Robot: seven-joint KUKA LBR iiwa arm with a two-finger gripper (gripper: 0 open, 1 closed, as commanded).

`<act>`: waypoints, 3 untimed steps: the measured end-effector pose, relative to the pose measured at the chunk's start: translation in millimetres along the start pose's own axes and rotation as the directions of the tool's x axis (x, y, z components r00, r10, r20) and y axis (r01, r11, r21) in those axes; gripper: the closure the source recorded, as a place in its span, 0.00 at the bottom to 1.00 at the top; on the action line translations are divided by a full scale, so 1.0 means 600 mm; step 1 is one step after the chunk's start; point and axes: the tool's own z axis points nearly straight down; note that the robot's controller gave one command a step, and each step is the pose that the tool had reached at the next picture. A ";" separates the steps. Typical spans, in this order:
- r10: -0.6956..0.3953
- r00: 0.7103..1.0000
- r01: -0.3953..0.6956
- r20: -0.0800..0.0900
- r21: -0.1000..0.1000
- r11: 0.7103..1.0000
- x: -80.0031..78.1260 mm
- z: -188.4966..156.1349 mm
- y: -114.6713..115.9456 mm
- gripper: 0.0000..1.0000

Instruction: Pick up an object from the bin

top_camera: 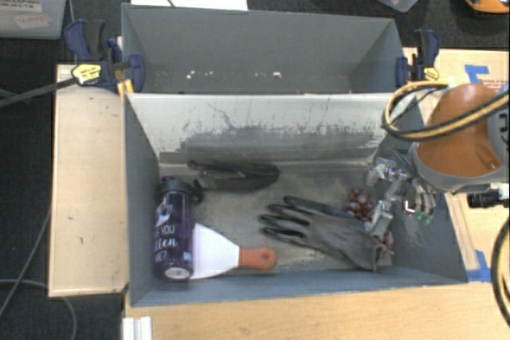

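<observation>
Although nothing can be seen gripped at this moment, the step in hand reads as the approach to a grasp, with the lift not yet done. Nearest the viewer, just left of the black glove (pixel 327 233) and close beside its finger end, lies a white scraper (pixel 219 257) with an orange handle, its blade pointing away from the glove. Farther left of the glove, past the scraper, a purple bottle (pixel 174 239) lies along the left wall of the bin (pixel 143 211). The glove itself lies flat on the floor, finger end toward the left and cuff toward the right. The gripper (pixel 381 235) is low over that cuff end, at the glove's right edge, and looks to be touching or very nearly touching the fabric. Whether it is open or closed I cannot tell, nor whether it has hold of anything. A small dark red thing (pixel 360 205) sits just behind the glove, close by the gripper. Farther back, behind and left of the glove, a long black object (pixel 235 175) lies along the foot of the far wall. By my judgement the glove, being the thing beneath the gripper, is the likeliest pick. The next move calls for a firm close on the cuff and a straight rise, since limp fabric may slip or drag the red thing along.
</observation>
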 end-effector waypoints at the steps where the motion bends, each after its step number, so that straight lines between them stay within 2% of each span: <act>1: -0.178 0.984 0.178 0.006 0.000 0.984 -0.075 0.052 0.009 0.00; 2: 0.029 1.000 -0.029 0.005 -0.003 1.000 0.069 0.042 -0.014 0.00; 3: -0.122 0.992 0.122 0.025 -0.001 0.993 -0.061 0.048 -0.016 1.00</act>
